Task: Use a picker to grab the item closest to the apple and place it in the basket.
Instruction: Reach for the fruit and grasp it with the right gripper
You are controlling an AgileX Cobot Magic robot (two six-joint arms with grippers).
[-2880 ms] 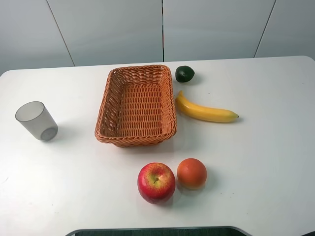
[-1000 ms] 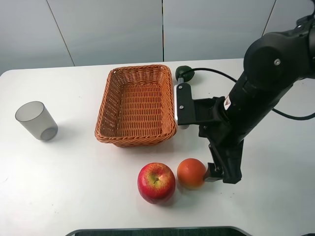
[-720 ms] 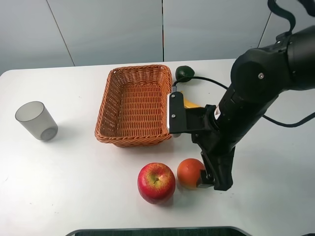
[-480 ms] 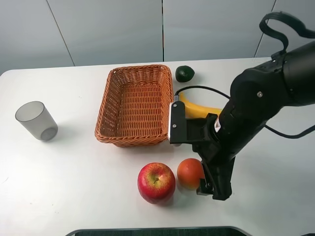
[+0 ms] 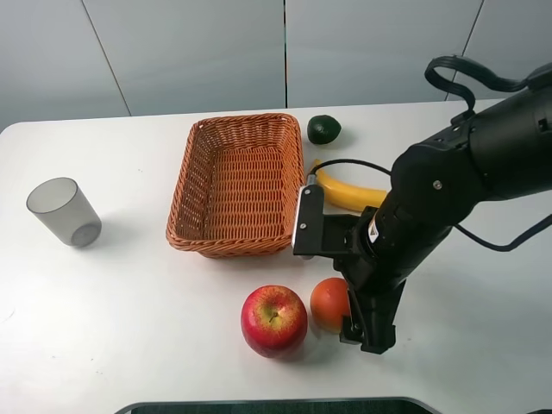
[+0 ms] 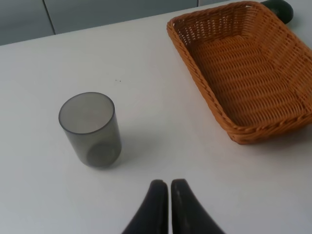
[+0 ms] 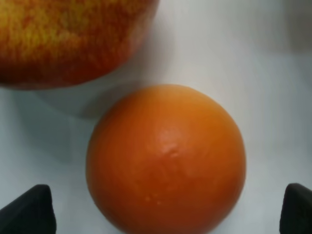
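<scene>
Target orange (image 5: 329,303) sits on table (image 5: 129,328) just beside apple (image 5: 273,320), ungripped: R gripper (image 7: 163,210) jaws apart, 1 tip each side of it; L gripper (image 6: 169,204) tips together, near cup (image 6: 91,129); est. 0 of 3 steps done, w/ grasp, lift, drop into basket (image 5: 237,246) left.

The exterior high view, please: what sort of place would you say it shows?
Probably a robot-manipulation lab bench: a plain white table against grey wall panels, a black robot arm reaching over it, and a woven orange wicker basket.
</scene>
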